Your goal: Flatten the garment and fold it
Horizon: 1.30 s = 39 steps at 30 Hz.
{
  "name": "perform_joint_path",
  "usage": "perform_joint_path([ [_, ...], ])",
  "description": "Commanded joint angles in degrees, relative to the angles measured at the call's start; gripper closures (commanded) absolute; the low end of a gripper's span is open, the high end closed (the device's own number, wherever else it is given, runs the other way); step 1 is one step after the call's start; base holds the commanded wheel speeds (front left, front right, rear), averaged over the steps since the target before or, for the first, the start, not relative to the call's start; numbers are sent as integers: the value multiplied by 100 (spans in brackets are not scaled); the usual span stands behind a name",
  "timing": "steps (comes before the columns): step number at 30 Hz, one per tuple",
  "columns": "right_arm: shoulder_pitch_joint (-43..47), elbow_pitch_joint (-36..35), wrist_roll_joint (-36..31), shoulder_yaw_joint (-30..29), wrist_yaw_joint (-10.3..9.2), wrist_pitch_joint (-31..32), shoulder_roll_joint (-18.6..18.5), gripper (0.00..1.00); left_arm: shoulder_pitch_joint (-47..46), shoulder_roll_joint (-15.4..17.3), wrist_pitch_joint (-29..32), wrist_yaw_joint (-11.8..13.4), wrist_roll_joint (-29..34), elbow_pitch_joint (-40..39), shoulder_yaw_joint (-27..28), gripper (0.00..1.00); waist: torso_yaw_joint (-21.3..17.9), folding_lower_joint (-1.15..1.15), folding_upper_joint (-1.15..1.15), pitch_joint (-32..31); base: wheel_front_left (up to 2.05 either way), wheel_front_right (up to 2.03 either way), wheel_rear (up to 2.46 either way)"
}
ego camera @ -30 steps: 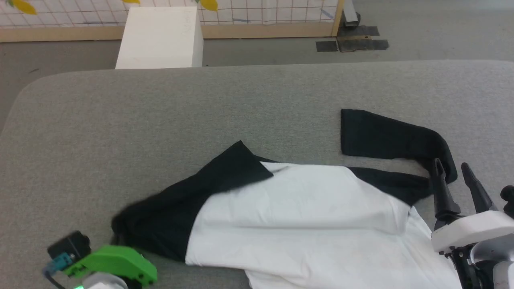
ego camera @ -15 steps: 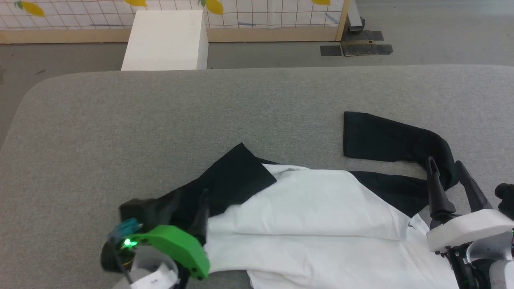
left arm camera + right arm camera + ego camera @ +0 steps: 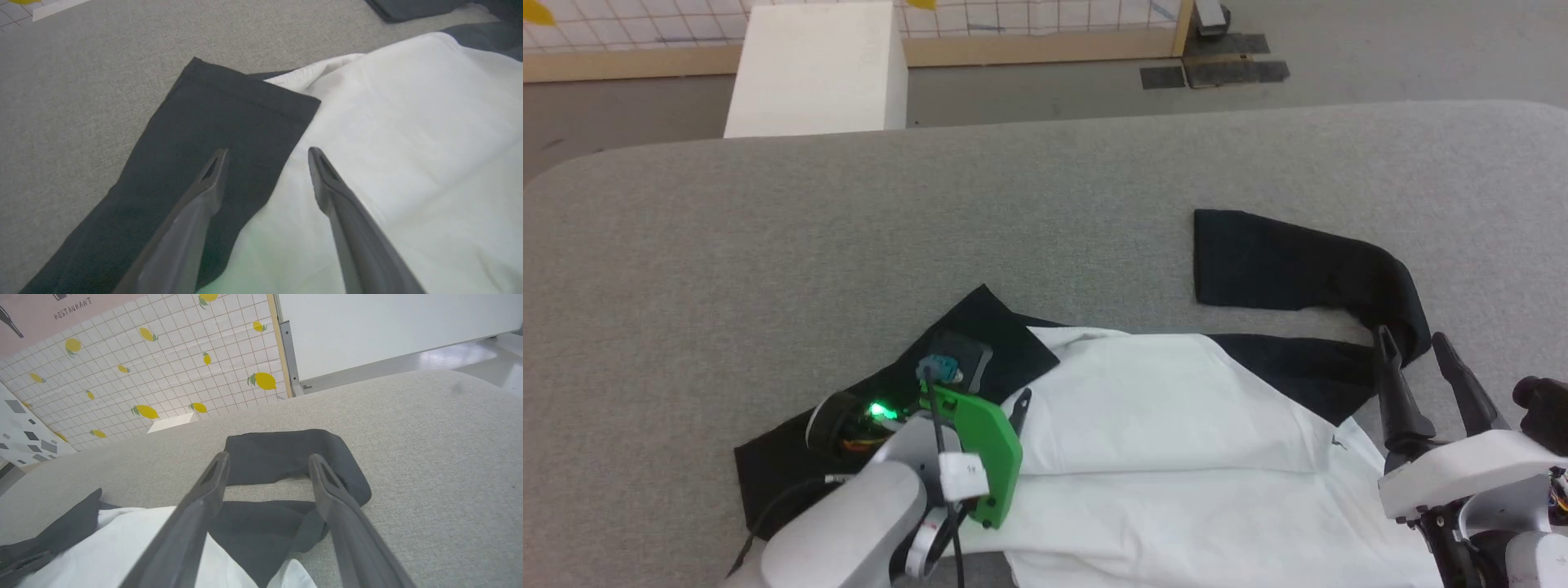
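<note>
1. White-and-black shirt (image 3: 1176,425) lies crumpled on grey table (image 3: 768,229), near front edge.
2. L gripper (image 3: 265,157) + R gripper (image 3: 267,459) both spread, empty.
3. Not flat yet: sleeve (image 3: 1298,261) kinked, body creased; fold prob. not begun.

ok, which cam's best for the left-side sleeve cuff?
Left wrist view: the cuff lies flat, hem visible, beyond the fingers. Head view has it partly behind the left arm; right wrist view catches a distant corner.
</note>
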Motion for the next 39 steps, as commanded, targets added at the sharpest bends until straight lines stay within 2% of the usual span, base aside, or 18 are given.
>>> perform_joint_path([
  [1, -105, 30, 53, 5, -9, -60, -3, 0, -199, -58, 76, -38, 95, 158, -26, 0, -109, 0, 43, 121, 0, 0, 0],
  [8, -192, 128, 123, 54, -9, -154, -3, 0, -534, -220, 456, -205, 2, 742, -107, 0, -272, 0, 43, 305, 0, 0, 0],
  [15, -263, 217, 137, 55, -9, -220, -3, 0, -648, -363, 273, -258, -94, 921, 1, 0, -337, 0, 43, 344, 0, 0, 0],
  [16, -267, 224, 137, 52, -9, -226, -3, 0, -657, -373, 226, -243, -102, 931, 31, 7, -337, 0, 43, 343, 0, 0, 0],
  [17, -270, 233, 137, 44, -9, -233, -3, 0, -664, -382, 174, -230, -115, 941, 66, 23, -332, 0, 43, 340, 0, 0, 0],
  [18, -269, 247, 127, 34, -9, -236, -3, 0, -674, -384, 149, -232, -132, 965, 85, 56, -315, 0, 43, 329, 0, 0, 0],
  [19, -267, 253, 124, 32, -9, -234, -3, 0, -671, -388, 120, -223, -155, 967, 115, 65, -306, 0, 43, 323, 0, 0, 0],
  [21, -265, 262, 116, 29, -9, -229, -3, 0, -656, -376, 62, -210, -194, 970, 169, 100, -286, 0, 43, 303, 0, 0, 0],
  [27, -234, 253, 90, 3, -9, -199, -3, 0, -509, -353, -320, -160, -450, 816, 518, 100, -181, 0, 43, 198, 0, 0, 0],
  [31, -197, 232, 79, -12, -9, -163, -3, 0, -294, -178, -779, 47, -606, 531, 943, 100, -104, 0, 43, 111, 0, 0, 0],
  [35, -159, 185, 74, -29, -9, -133, -3, 0, 203, 208, -1394, 463, -829, 99, 1639, 100, -33, 0, 43, 48, 0, 0, 0],
  [39, -111, 132, 73, -71, -9, -112, -3, 0, 1076, 676, -1893, 1038, -1155, -428, 2460, 100, 35, 0, 43, 26, 0, 0, 0],
])
